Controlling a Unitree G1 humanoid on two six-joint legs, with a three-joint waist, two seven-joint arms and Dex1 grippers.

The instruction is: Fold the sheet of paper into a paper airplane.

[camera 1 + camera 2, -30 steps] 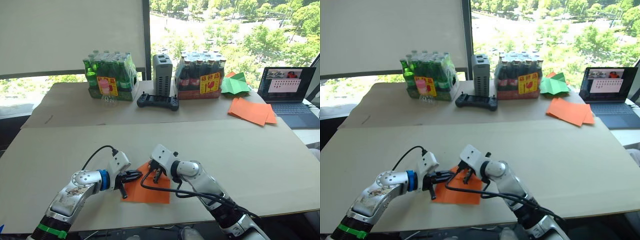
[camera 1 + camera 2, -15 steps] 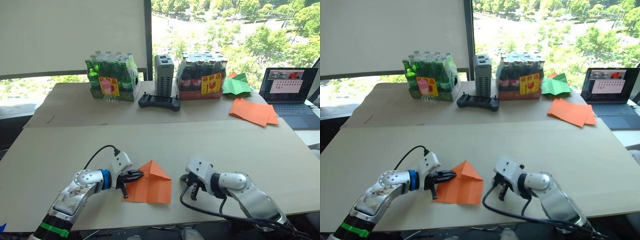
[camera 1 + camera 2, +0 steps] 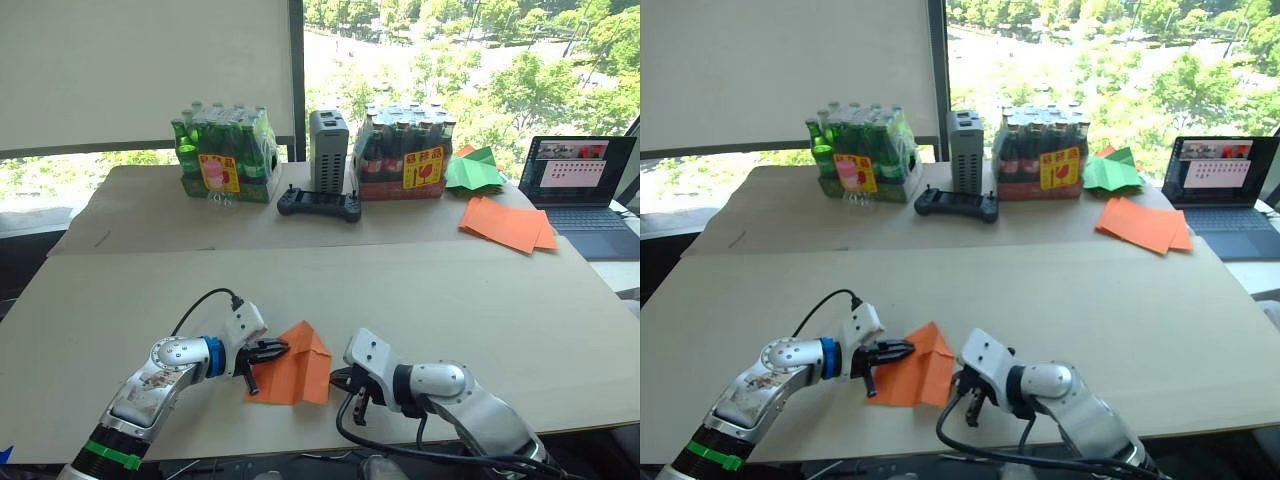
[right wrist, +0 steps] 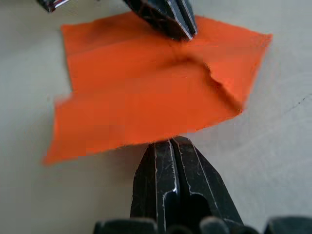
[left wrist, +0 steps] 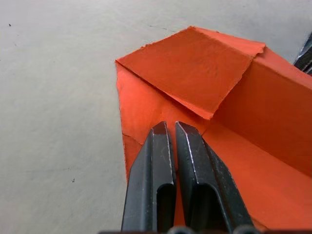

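Black fingers of the left claw (image 3: 278,349) are pressed together, their tips resting on the left part of the sheet of paper (image 3: 296,368); whether they pinch a layer or only press down cannot be told. The right claw (image 3: 341,381) is clenched too, its closed tips at the sheet's right edge, which stands lifted off the pale surface (image 3: 470,300) as a raised flap.

Partly folded, the orange sheet lies at the near middle of the surface between the two claws. A corner is folded over into a triangle, so the sheet comes to a point at its far end; its long axis runs from the near edge away toward the far side, tilted slightly right. The near edge is kinked at the creases and rises at its right part.

Well apart, on the far surface, stand a pack of green bottles (image 3: 222,152) on the left, a grey box (image 3: 329,150) in the middle with a black controller (image 3: 318,205) in front of it, and a pack of dark bottles (image 3: 404,150). Farther right lie a green paper shape (image 3: 472,170), a pile of orange sheets (image 3: 506,222) and an open laptop (image 3: 584,190).
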